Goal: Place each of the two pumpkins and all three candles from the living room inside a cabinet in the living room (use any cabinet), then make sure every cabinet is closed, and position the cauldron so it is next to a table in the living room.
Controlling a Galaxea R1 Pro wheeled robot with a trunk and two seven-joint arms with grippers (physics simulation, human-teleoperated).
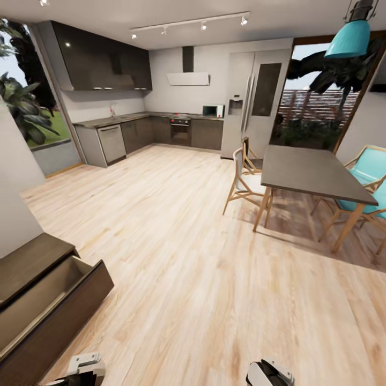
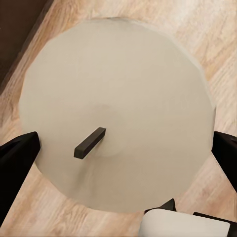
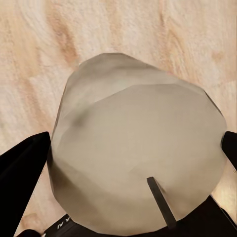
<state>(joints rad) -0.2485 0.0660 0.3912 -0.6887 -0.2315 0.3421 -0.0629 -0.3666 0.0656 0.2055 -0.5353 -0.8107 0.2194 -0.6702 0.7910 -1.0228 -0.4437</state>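
My left gripper (image 2: pixel 121 148) pinches a pale beige candle (image 2: pixel 116 113), black fingers (image 2: pixel 17 163) pressed on either side of it, dark wick (image 2: pixel 90 142) facing the camera. Wood floor (image 2: pixel 207 39) below, dark cabinet edge in the corner of that view. My right gripper (image 3: pixel 133 168) clamps a second candle (image 3: pixel 138 158), same beige wax, wick (image 3: pixel 160 200) near one edge, fingers (image 3: pixel 22 173) flanking it; plank floor (image 3: pixel 98 29) behind.

Head view: both wrists poke in at the bottom edge, left (image 1: pixel 83 370), right (image 1: pixel 271 372). The cabinet (image 1: pixel 32 262) sits at lower left, dark brown, its drawer (image 1: pixel 51 305) pulled out, pale inside; cannot tell if anything lies in it. Ahead is open wood floor, a kitchen counter (image 1: pixel 145 118) and fridge (image 1: pixel 252 102) at the far wall, a dining table (image 1: pixel 311 171) with teal chairs (image 1: pixel 370 169) to the right, and a teal lamp (image 1: pixel 348 37) hanging above.
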